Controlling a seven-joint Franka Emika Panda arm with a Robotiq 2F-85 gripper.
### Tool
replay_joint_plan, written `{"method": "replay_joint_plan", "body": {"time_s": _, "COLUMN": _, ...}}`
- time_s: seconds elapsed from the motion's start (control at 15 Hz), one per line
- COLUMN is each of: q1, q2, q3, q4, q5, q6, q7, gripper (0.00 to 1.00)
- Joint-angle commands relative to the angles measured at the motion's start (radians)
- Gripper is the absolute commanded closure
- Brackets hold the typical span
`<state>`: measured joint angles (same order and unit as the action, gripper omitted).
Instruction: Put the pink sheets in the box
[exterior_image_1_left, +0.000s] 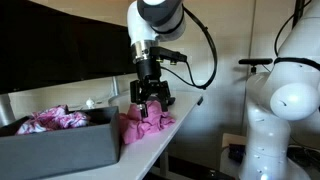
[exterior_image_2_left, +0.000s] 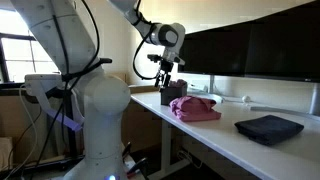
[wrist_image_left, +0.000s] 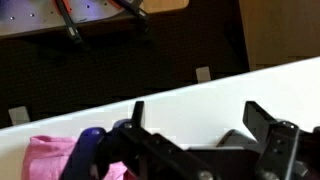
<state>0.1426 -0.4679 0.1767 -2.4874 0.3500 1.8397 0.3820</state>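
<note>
Daylight entered through the tall paned window in an exterior view and was blown out to white. A pale flare washed that frame's upper left corner. The long white desk top was evenly lit. In an exterior view the wide black monitor screen was murky, while the pale wall glowed. All frames were coarse and grainy. In the wrist view the black gripper loomed close and out of focus, the desk top looked overexposed, and the crumpled pink sheets were smeared.
</note>
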Motion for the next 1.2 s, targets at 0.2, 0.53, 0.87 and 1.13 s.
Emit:
{"method": "replay_joint_plan", "body": {"time_s": 0.2, "q1": -0.009, "q2": 0.0, "q3": 0.007, "q4": 0.001, "q5": 0.003, "q6": -0.003, "q7": -0.003, "gripper": 0.0}}
{"method": "replay_joint_plan", "body": {"time_s": 0.53, "q1": -0.007, "q2": -0.008, "q3": 0.015, "q4": -0.019, "q5": 0.007, "q6": 0.02, "q7": 0.009, "gripper": 0.0}}
{"method": "replay_joint_plan", "body": {"time_s": 0.87, "q1": -0.02, "q2": 0.0, "q3": 0.021, "q4": -0.019, "q5": -0.021, "q6": 0.075, "q7": 0.008, "gripper": 0.0}}
{"method": "replay_joint_plan", "body": {"time_s": 1.13, "q1": -0.06, "q2": 0.006, "q3": 0.002, "q4": -0.023, "q5": -0.07, "q6": 0.108, "q7": 0.002, "gripper": 0.0}}
